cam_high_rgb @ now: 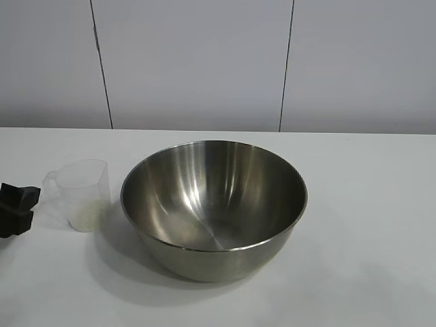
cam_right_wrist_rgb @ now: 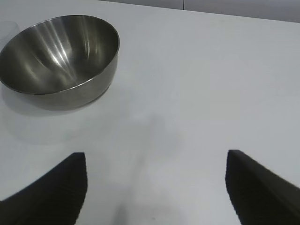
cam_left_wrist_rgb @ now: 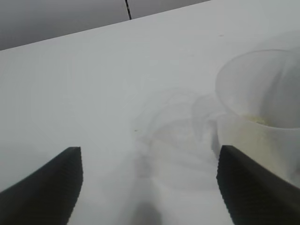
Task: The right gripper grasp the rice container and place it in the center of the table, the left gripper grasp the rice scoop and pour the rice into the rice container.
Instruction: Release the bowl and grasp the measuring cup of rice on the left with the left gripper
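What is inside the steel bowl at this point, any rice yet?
Nothing shows inside the rice container: only bare, shiny steel, no grains. The rice lies low in the rice scoop beside it. The container's near inner wall is hidden behind its rim.

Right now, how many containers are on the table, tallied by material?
Steel: 1, the rice container, empty.
Clear plastic: 1, the rice scoop, with the rice in its bottom.
Total: 2 on the table.
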{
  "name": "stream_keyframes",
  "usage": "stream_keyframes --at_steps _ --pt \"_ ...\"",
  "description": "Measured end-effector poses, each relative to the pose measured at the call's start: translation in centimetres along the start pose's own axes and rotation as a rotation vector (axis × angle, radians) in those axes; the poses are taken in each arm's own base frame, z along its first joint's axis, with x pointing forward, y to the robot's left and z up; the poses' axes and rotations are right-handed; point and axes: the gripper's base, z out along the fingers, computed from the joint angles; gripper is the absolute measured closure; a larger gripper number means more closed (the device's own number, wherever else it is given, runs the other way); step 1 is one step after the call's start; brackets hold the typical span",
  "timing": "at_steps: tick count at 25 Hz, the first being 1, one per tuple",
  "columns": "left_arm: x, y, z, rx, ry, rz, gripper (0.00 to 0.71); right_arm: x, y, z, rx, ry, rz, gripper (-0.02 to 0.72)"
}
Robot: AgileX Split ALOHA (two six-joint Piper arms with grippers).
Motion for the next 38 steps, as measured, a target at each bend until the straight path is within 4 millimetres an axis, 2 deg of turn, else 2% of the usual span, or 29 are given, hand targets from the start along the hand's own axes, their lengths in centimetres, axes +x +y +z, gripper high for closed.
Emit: stream_keyframes --at_steps 4,11,17,28,33,38 --pt "0.1 -0.2 0.2 0.016 0.0 0.01 0.14 0.0 0.0 0.0 0.0 0.0 0.0 0.147" --pt "2.7 -0.8 0.8 0.046 0.111 -0.014 0.14 0.0 0.0 0.0 0.0 0.0 0.0 0.147" --pt "3.3 -1.1 1.6 0.048 0.127 -0.024 0.14 0.0 0.0 0.0 0.0 0.0 0.0 0.147" --pt "1.6 -0.2 4.1 0.006 0.039 -0.047 0.14 0.0 0.0 0.0 0.0 0.0 0.0 0.147" --pt "1.7 0.5 4.2 0.004 0.037 -0.048 0.14 0.0 0.0 0.0 0.0 0.0 0.0 0.147" --pt "1.7 0.4 4.2 0.035 0.03 -0.037 0.14 0.0 0.0 0.0 0.0 0.001 0.0 0.147"
